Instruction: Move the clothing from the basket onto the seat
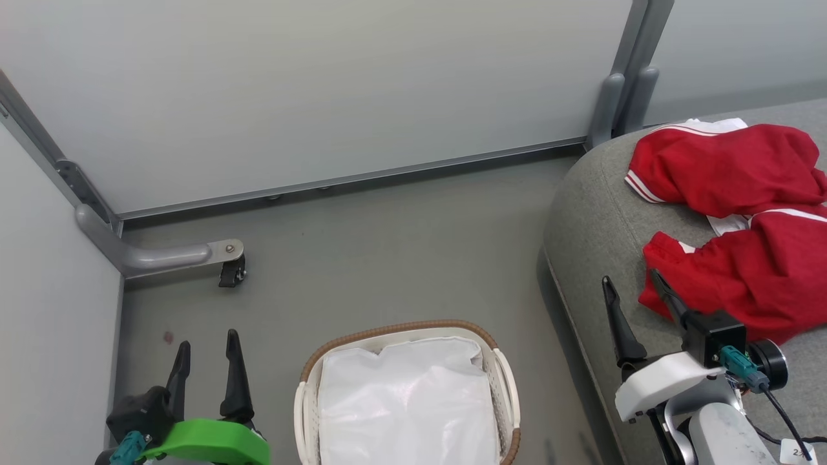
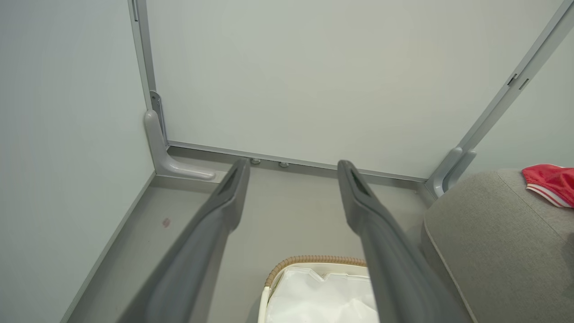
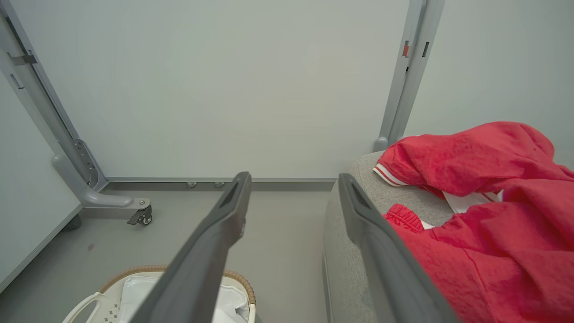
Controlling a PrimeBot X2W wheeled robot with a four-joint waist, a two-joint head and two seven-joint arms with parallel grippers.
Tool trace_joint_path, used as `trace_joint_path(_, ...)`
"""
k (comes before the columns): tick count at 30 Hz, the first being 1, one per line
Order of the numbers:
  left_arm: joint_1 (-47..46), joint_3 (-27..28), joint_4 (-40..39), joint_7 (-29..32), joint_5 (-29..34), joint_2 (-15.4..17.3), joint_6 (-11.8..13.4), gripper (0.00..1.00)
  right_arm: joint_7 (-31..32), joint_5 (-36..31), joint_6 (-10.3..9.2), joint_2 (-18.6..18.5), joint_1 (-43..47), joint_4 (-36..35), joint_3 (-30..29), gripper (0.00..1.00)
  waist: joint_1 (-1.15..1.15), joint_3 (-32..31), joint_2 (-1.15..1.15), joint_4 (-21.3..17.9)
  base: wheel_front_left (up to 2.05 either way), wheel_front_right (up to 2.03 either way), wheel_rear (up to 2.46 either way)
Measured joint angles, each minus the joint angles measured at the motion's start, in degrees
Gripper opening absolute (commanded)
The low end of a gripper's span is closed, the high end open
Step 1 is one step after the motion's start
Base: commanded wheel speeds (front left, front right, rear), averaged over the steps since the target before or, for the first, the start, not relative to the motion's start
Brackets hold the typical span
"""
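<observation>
Pale grey partition panels (image 1: 323, 97) on metal frames close in a grey floor (image 1: 387, 245). The clothing (image 1: 730, 219) lies on the seat (image 1: 601, 213) at the right of the head view, as two crumpled bright red pieces. The upper garment (image 1: 723, 165) shows a white-striped cuff towards the seat's rounded end and a bit of white fabric at its far edge. The lower garment (image 1: 756, 278) lies just beside it, nearer the robot, and the two touch where a white strip shows between them. The seat is light grey woven upholstery with a stitched seam along its curved edge. The right gripper (image 1: 630, 278) hovers over the seat's front edge, its two dark fingers spread apart and gripping nothing. One fingertip overlaps the near edge of the lower garment in the head view, but whether it touches the fabric cannot be told. The basket (image 1: 400, 330) stands on the floor to the left of the seat and apart from it, with its brown woven rim around a white liner (image 1: 407, 400). Farther left, the left gripper (image 1: 208, 340) hangs above the bare floor beside the basket, its fingers likewise parted and released. Beyond it a grey frame foot with a small black caster (image 1: 231, 271) juts out from the corner, and a small reddish spot (image 1: 168, 336) marks the floor near the left panel.
</observation>
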Motion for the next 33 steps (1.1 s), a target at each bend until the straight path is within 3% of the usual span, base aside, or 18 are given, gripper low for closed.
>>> trace_joint_path(15, 0.01, 0.31, 0.52, 0.01, 0.13, 0.00, 0.02, 1.00, 0.00, -0.02, 0.00, 0.01, -0.12, 0.03, 1.18, 1.00, 0.00, -0.05, 0.00, 0.72, 0.00, 0.00, 0.00)
trace_joint_path(16, 0.02, 0.26, 0.87, 0.01, 0.12, -0.03, 0.02, 0.00, 0.00, -0.01, 0.00, 0.07, -0.03, 0.30, 1.20, 0.00, 0.00, -0.06, 0.00, 0.75, 0.00, 0.00, 0.00)
trace_joint_path(22, 0.43, 0.31, 3.32, 0.56, -0.87, -0.34, 0.01, 0.00, 0.79, 1.16, 0.00, 0.52, 1.82, 2.93, 1.08, 0.00, 0.00, -0.09, 0.00, 0.80, 0.00, 0.00, 0.00)
trace_joint_path(33, 0.42, 1.48, 2.59, 3.60, -11.34, -0.37, -0.29, 0.00, 3.76, 14.00, 0.00, 0.51, 1.81, 2.15, -0.16, 0.00, 0.00, -0.24, 0.00, 0.94, 0.00, 0.00, 0.00)
